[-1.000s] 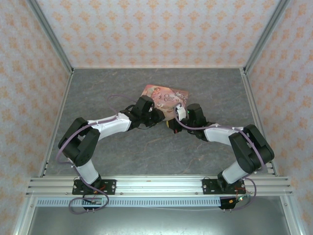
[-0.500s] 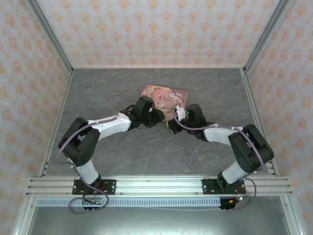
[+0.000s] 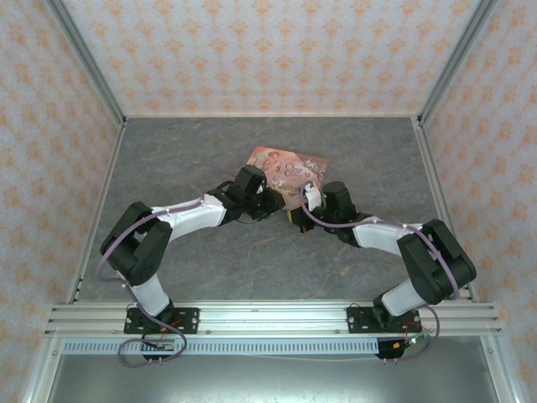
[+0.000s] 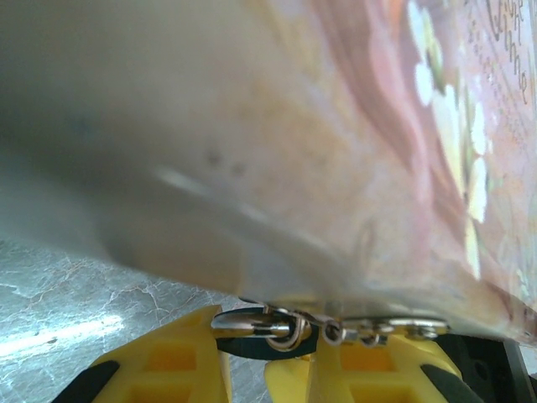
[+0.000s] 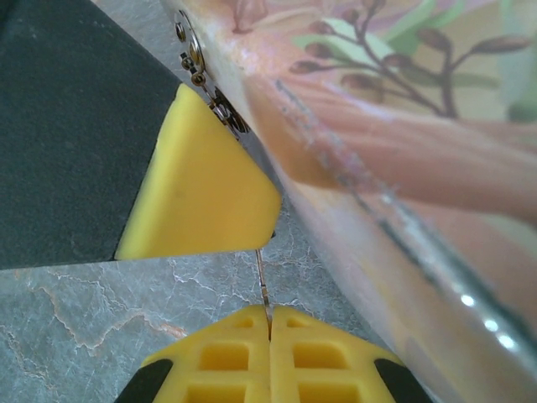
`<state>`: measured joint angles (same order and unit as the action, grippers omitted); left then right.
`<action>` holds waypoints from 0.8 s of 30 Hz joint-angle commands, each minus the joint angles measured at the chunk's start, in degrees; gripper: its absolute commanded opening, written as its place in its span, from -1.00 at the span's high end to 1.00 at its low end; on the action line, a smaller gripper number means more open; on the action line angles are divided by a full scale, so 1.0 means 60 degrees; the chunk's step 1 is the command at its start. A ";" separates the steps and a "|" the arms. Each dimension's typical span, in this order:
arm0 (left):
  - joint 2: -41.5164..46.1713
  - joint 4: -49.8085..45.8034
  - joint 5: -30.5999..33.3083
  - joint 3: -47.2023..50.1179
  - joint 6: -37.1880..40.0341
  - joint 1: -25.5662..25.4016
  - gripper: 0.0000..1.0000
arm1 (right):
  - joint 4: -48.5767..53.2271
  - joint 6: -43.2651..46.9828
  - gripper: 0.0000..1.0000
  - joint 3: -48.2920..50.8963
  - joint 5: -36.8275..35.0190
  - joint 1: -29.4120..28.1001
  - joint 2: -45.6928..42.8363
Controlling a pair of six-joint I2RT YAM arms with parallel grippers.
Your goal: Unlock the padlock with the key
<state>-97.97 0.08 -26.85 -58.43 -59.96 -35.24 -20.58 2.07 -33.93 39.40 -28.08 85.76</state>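
- Right gripper (image 5: 269,326) fully closed, pinching the key (image 5: 262,281) — thin blade sticks straight out ahead of its tips, reaching the left gripper's (image 4: 247,365) yellow finger (image 5: 201,185).
- Left gripper clamped narrow on the padlock (image 4: 262,347); small metal rings (image 4: 289,329) just above its fingers, against the edge of the pink tin (image 3: 285,165).
- Grippers nearly tip to tip, tin just beyond both.
- Under them: grey marbled tabletop (image 3: 168,159).
- Around: walls (image 3: 277,50) in pale wallpaper with orange motifs — aluminium posts (image 3: 84,59) at the corners.
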 commanded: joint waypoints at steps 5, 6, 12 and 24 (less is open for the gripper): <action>0.0199 0.0323 -0.0666 -0.0134 -0.0102 -0.0073 0.62 | 0.0040 0.0143 1.00 0.0256 -0.0151 0.0036 -0.0057; 0.0178 0.0324 -0.0666 -0.0142 -0.0106 -0.0065 0.62 | 0.0019 0.0132 1.00 0.0250 -0.0141 0.0036 -0.0050; 0.0199 0.0368 -0.0705 -0.0149 -0.0114 -0.0078 0.62 | -0.0085 0.0025 1.00 0.0105 0.0038 0.0028 0.0172; 0.0262 0.0464 -0.0987 -0.0105 -0.0103 -0.0088 0.62 | -0.1512 -0.0680 1.00 -0.0007 0.0591 0.0046 0.0336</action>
<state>-97.97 0.01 -26.79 -58.43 -59.81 -35.09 -23.75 0.01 -33.47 40.82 -28.08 86.80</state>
